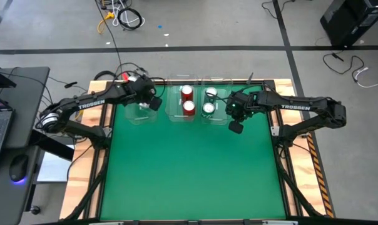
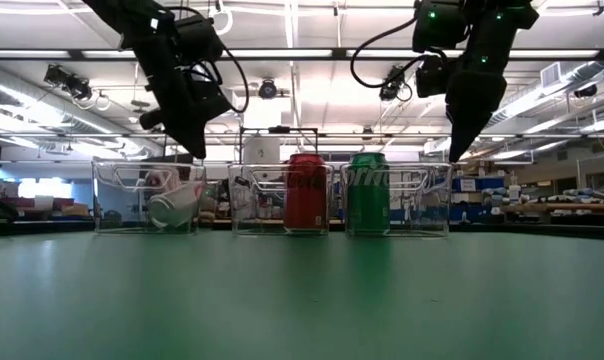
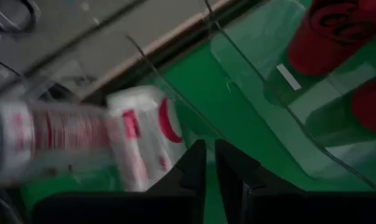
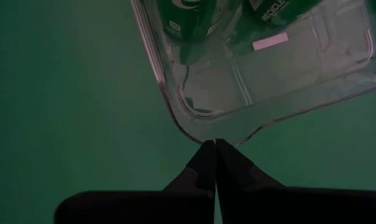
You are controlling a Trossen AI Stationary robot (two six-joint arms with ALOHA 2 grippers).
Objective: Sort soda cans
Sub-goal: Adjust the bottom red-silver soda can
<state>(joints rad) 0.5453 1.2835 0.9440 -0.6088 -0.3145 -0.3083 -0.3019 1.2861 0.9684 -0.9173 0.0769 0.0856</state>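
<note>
Three clear bins stand along the table's far edge. The left bin [image 1: 139, 111] holds silver-white soda cans with red print [image 3: 141, 140] [image 3: 45, 143], lying on their sides; one shows tilted [image 2: 172, 207] in the low view. Two red cans [image 1: 188, 100] [image 2: 305, 192] stand upright in the middle bin. Two green cans [image 1: 209, 101] [image 2: 368, 192] stand in the right bin [image 4: 269, 68]. My left gripper [image 3: 210, 163] [image 1: 155, 104] hangs above the left bin's right side, its fingers a narrow gap apart, holding nothing. My right gripper [image 4: 214, 155] [image 1: 236, 127] is shut and empty, above the table just near of the right bin's corner.
The green table [image 1: 189, 169] stretches bare from the bins to the near edge. Its wooden frame [image 1: 98, 156] runs along both sides. A desk with a laptop and a mouse [image 1: 18, 167] stands off the table's left side.
</note>
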